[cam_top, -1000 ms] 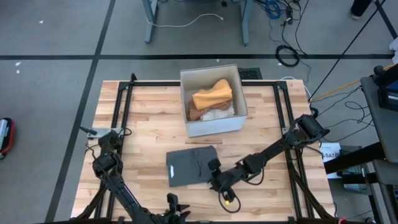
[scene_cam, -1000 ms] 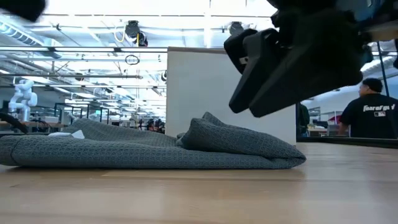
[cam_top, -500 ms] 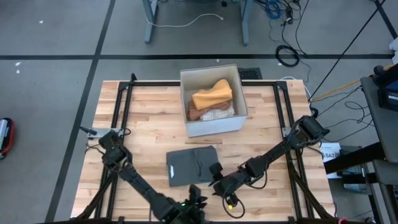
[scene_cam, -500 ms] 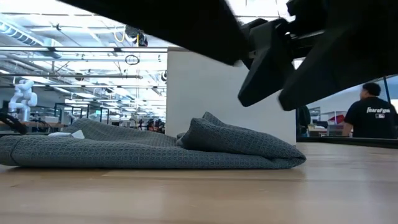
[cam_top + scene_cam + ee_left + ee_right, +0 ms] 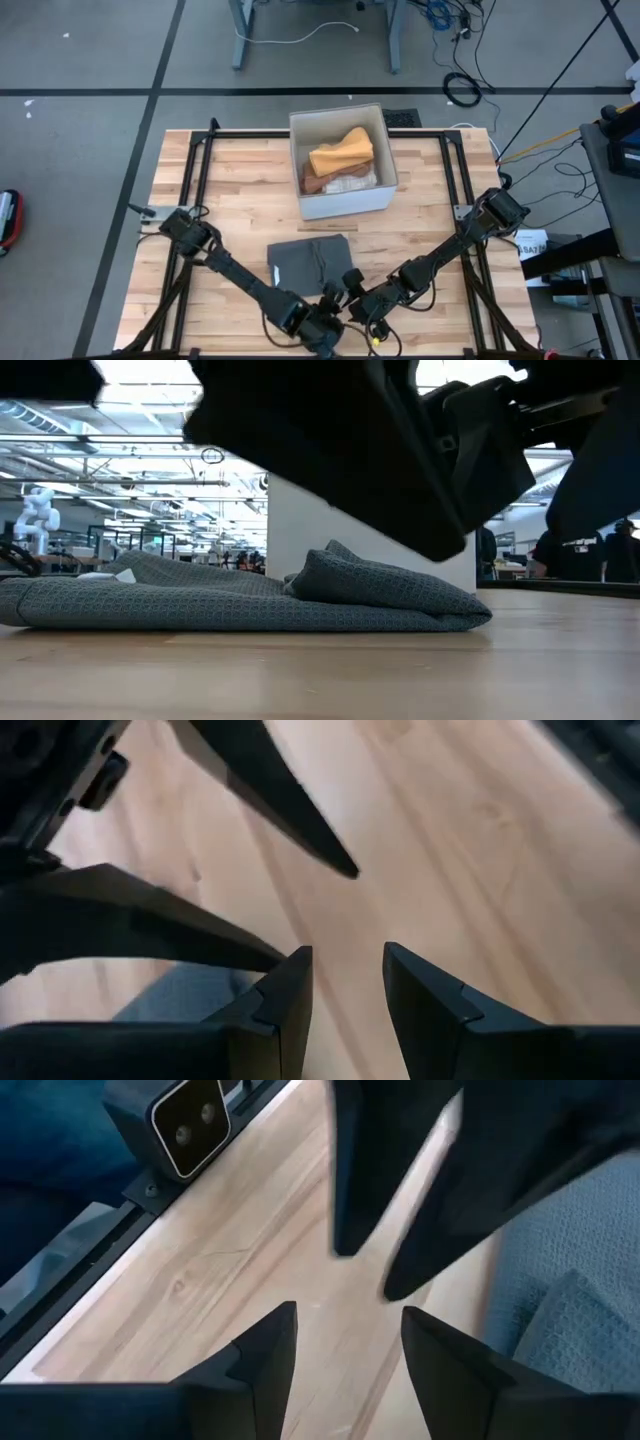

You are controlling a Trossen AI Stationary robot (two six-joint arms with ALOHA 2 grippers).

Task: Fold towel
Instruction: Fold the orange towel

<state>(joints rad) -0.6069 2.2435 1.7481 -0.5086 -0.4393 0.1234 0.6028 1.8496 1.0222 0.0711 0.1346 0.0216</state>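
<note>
Grey towel (image 5: 309,264) lying flat near the front middle of the wooden table (image 5: 245,190), already doubled into a rough rectangle with one corner flap lapped over. Both grippers low beside its front edge, probably set there to catch that edge for another fold. Left gripper (image 5: 322,330) parted a little, nothing between the fingers. Right gripper (image 5: 350,290) parted wider, also empty, close to the towel's front corner, perhaps touching; hard to tell. White box (image 5: 343,160) of cloths behind.
</note>
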